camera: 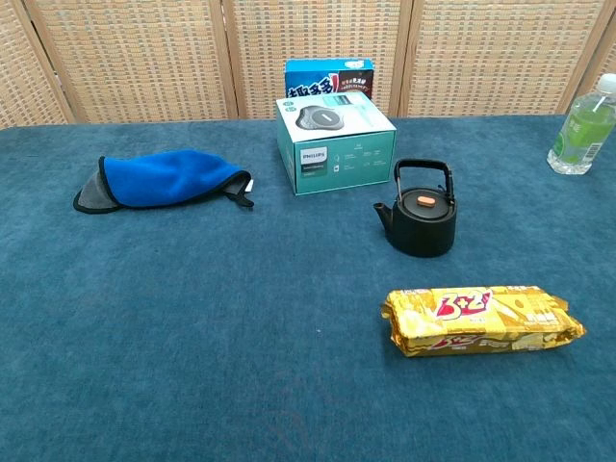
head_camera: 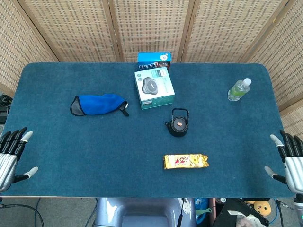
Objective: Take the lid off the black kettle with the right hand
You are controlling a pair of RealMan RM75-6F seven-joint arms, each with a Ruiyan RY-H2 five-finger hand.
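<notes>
The black kettle [head_camera: 178, 126] stands upright mid-table, handle raised, its lid [camera: 423, 201] apparently still seated, orange knob on top.

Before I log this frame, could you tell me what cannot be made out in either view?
- Blue box: partly hidden behind the teal box in both views; its print is too small to read.
- Bottle: cut off by the right edge in the chest view.
- Left hand and right hand: cut by the edges in the head view, absent from the chest view.
- Kettle lid: its seating is too small to judge.
</notes>
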